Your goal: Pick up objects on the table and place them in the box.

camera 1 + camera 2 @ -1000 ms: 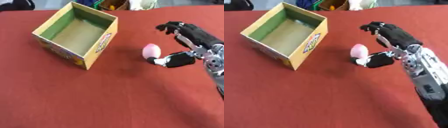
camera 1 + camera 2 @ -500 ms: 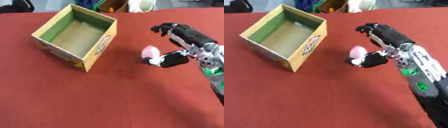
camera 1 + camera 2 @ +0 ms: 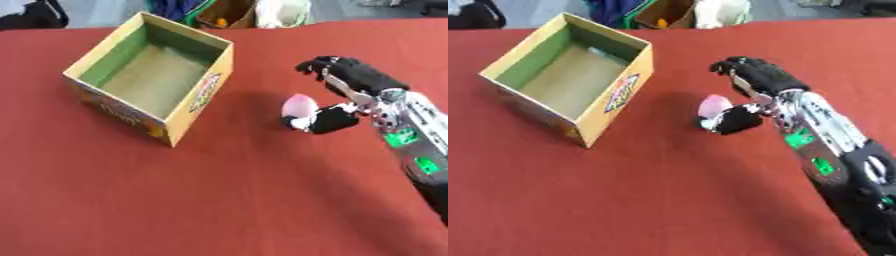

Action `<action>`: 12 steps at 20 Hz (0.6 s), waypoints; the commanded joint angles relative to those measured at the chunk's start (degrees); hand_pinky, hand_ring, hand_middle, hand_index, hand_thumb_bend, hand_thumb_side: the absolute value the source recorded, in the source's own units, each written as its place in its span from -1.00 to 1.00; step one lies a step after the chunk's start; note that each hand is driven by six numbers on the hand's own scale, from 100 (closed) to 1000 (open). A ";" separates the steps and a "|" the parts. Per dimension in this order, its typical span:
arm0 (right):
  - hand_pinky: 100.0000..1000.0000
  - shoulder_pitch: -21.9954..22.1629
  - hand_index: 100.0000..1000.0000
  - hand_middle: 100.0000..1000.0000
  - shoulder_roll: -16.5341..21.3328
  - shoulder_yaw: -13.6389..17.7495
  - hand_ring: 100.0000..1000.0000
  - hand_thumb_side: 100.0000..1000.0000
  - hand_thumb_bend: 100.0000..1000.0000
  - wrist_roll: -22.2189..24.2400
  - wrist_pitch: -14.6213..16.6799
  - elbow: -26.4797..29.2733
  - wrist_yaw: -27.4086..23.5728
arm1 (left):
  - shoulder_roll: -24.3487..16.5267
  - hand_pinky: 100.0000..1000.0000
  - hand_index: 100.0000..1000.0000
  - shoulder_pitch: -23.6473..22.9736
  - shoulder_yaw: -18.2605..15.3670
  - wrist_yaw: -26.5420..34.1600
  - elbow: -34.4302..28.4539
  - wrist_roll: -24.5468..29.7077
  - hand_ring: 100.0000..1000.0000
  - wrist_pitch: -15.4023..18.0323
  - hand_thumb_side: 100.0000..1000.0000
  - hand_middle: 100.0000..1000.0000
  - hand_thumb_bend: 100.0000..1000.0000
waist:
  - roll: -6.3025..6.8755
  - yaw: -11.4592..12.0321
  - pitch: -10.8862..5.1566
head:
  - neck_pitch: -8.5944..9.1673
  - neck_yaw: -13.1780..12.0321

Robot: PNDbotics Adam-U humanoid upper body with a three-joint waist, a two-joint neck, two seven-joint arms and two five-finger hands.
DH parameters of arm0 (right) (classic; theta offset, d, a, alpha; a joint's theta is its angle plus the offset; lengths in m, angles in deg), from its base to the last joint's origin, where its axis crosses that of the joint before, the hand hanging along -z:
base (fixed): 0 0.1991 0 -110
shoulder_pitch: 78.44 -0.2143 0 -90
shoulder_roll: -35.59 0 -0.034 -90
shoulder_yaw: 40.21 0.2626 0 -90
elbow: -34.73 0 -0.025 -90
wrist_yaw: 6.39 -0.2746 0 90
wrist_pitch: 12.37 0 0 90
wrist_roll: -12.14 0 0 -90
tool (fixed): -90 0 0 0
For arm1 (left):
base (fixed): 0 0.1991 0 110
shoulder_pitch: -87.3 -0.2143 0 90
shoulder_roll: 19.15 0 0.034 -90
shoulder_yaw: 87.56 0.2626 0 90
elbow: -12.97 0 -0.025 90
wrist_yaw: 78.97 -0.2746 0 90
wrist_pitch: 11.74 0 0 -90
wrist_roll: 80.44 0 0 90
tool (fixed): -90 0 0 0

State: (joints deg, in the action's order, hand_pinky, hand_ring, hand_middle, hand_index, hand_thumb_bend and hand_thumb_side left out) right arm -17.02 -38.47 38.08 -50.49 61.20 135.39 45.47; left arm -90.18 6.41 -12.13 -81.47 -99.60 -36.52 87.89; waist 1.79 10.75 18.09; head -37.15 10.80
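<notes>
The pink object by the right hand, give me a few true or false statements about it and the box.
1. The pink object lies on the red table, outside the box. True.
2. The box already holds a pink object. False: its inside shows only bare cardboard.
3. The right hand is at the pink object, its thumb beside it. True.
4. The pink object lies to the box's left. False: it lies to the box's right, apart from it.
5. The left hand is holding the box. False: no left hand shows in either view.
</notes>
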 commanded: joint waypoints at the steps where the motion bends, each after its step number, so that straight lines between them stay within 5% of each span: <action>1: 0.17 -0.88 0.85 0.58 0.61 0.07 0.50 -0.07 -0.05 -0.58 0.05 -0.72 0.21 | -0.60 -0.77 -0.47 0.27 0.21 0.35 -0.73 0.13 -0.66 -0.02 -0.15 -0.70 -1.00 | -0.08 0.12 -1.12 | 0.86 0.22; 12: 0.17 -0.58 0.81 0.53 0.84 0.23 0.48 -0.11 -0.12 -0.12 -0.51 -1.69 0.15 | -0.57 -0.77 -0.47 0.28 0.21 0.38 -0.72 0.14 -0.66 -0.08 -0.14 -0.70 -1.00 | -0.21 0.07 -1.16 | 1.31 0.16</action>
State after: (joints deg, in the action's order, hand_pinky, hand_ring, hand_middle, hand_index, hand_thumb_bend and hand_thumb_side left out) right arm -17.10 -38.84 37.77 -50.63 60.91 133.51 45.47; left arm -90.16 6.41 -12.13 -81.45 -99.60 -36.44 87.81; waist 1.64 10.83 18.03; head -36.63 10.80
